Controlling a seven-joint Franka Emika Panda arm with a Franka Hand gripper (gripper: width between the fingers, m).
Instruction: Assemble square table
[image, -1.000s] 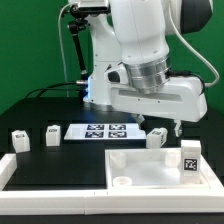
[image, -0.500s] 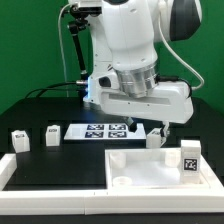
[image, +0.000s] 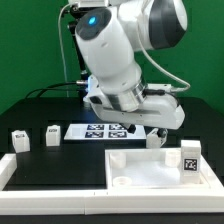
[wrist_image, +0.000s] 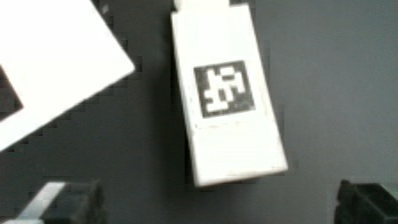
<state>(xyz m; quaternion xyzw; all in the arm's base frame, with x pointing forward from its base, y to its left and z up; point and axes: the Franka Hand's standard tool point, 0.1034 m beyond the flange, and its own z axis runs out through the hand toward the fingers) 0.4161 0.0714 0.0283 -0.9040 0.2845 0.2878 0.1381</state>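
Low over the dark table with the gripper (image: 158, 127), just behind the far edge of the tabletop (image: 150, 172), right above a stubby white leg (image: 155, 141) that sits close to that edge without touching it.

In the wrist view, fingers (wrist_image: 63, 200) spread wide: one dark tip out to either side of the leg (wrist_image: 231, 100), both well clear of its white sides. Pinching nothing, touching nothing. Long tagged face of the leg turned up toward the wrist camera, the leg's length slightly off square to the line between the fingertips. Midpoint of the gripper (wrist_image: 214, 202) just off the leg's nearer end, over bare table.

On the tabletop itself, near its corner toward the exterior view's right, a second leg (image: 191, 157), upright, tag facing the exterior camera.

Well apart from the tabletop, off toward the exterior view's left and level with its far edge, two more legs: third leg (image: 52, 134) nearer, fourth leg (image: 18, 140) farther out.

Just behind the tabletop's far edge, to the exterior view's left of the leg under the gripper, the marker board (image: 105, 130), flat on the table.
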